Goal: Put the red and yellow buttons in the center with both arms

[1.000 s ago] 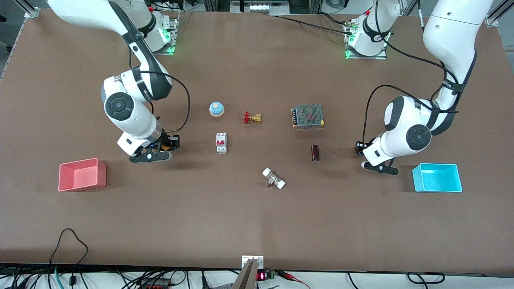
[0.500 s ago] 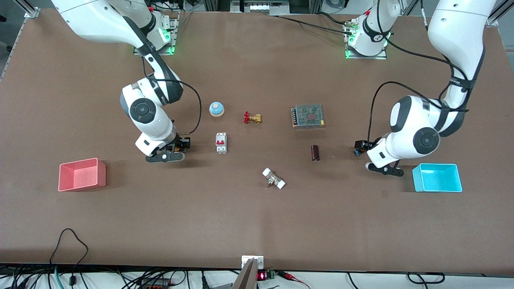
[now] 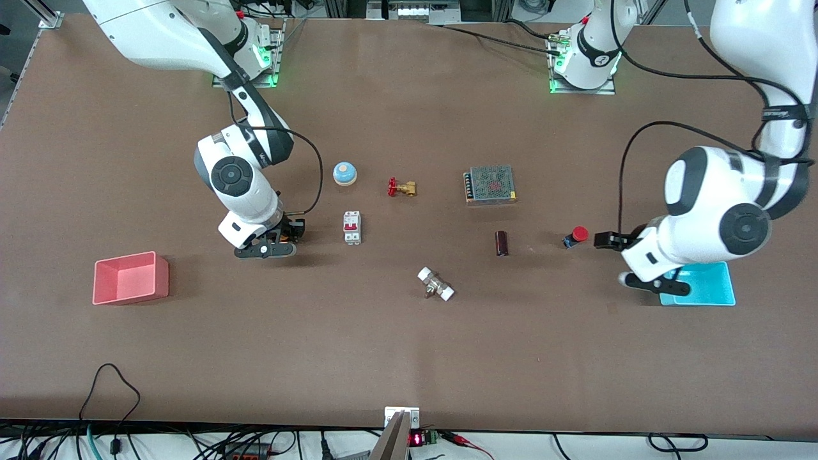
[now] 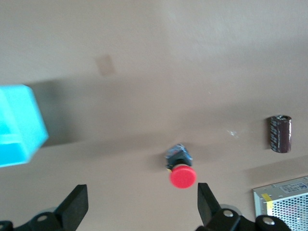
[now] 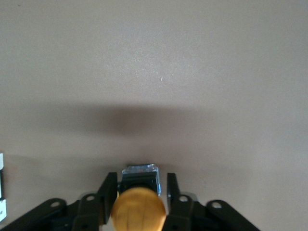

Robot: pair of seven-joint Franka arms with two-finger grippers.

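Red button (image 3: pixel 577 235) tabled, yellow button (image 5: pixel 138 208) pincer-flanked.

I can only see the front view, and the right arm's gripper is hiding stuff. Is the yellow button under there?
Observer: Yes. The right wrist view shows the yellow button right at the right gripper, with its round cap facing the camera.
Operator: Is the other gripper holding the red one?
Observer: No. In the left wrist view the left gripper is wide open. The red button lies on the tabletop, apart from the gripper.
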